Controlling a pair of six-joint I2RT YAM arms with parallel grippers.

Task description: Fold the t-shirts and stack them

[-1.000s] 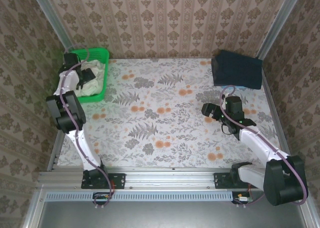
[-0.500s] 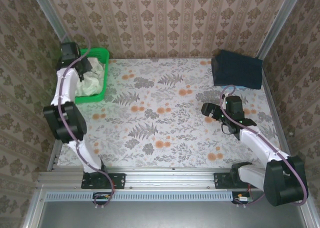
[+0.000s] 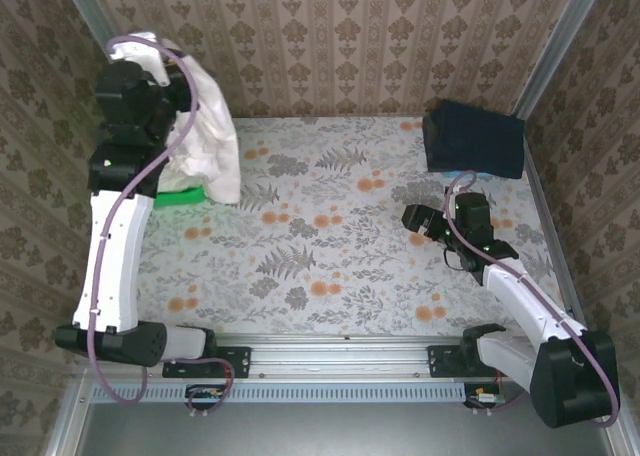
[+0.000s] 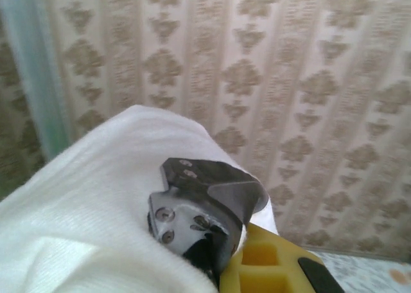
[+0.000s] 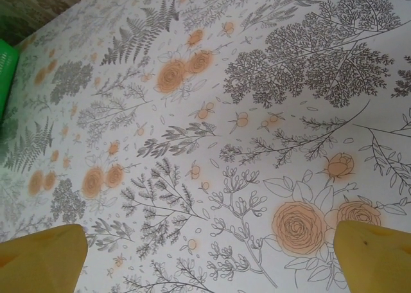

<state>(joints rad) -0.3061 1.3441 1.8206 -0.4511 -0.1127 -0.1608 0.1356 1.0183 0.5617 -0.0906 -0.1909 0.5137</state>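
Floral-print tablecloth [image 3: 330, 236] covers the work surface, and patterned wallpaper [image 3: 350, 36] lines the walls behind it. I note the left gripper [image 4: 217, 251] raised high at the far-left corner, its jaws closed tight on a fold of an off-white t-shirt [image 3: 210, 141]. From the left wrist camera I see the cloth bunched around the fingers [image 4: 199, 206] and pinched between them. The t-shirt hangs from that grip above the table, draping in front of the green basket [image 3: 180, 194], of which a strip shows below the hem. I cannot tell whether the hem touches the basket.

The right gripper [image 3: 413, 221] hovers over the right half of the tablecloth, jaws spread wide and holding nothing. Its yellow fingertips [image 5: 42, 257] frame bare floral print. A dark blue block [image 3: 473, 139] sits at the far-right corner, apart from the right gripper.
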